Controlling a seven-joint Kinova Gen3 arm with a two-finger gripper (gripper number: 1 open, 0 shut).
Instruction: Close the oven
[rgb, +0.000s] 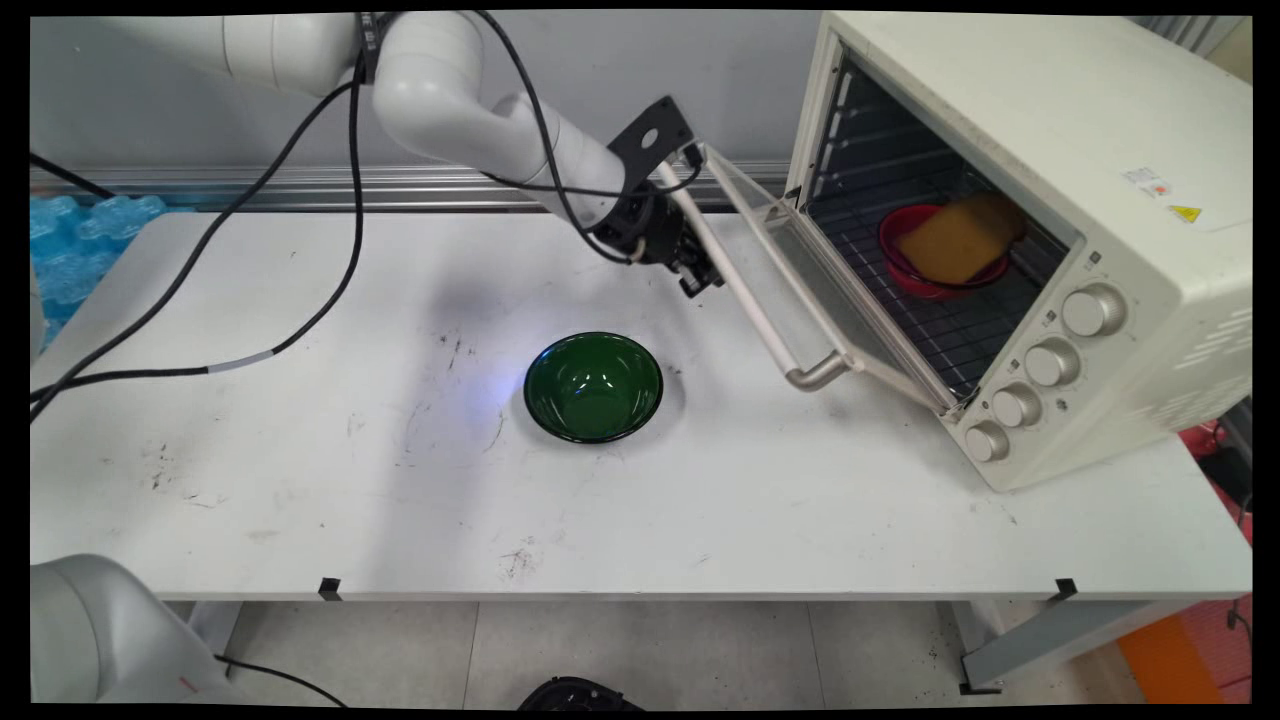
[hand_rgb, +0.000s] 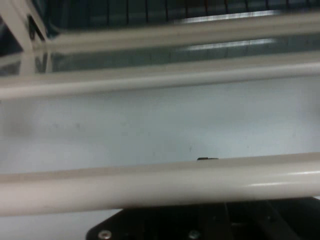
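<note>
While the toaster oven (rgb: 1040, 230) is standing at the table's (rgb: 300, 500) right end with its glass door (rgb: 800, 265) hanging partly open, the gripper (rgb: 700, 275) is pressing up against the door's cream handle bar (rgb: 735, 280), near the bar's upper end; whether its jaws are parted or closed cannot be told. Seen from the hand view, that handle bar (hand_rgb: 160, 182) is crossing just above the black linkage. Inside the oven, a red bowl (rgb: 935, 270) is sitting on the wire rack, carrying a yellow sponge-like block (rgb: 960, 240). Left of the oven door, a green bowl (rgb: 593, 387) is resting upright on the table, apart from the gripper.
</note>
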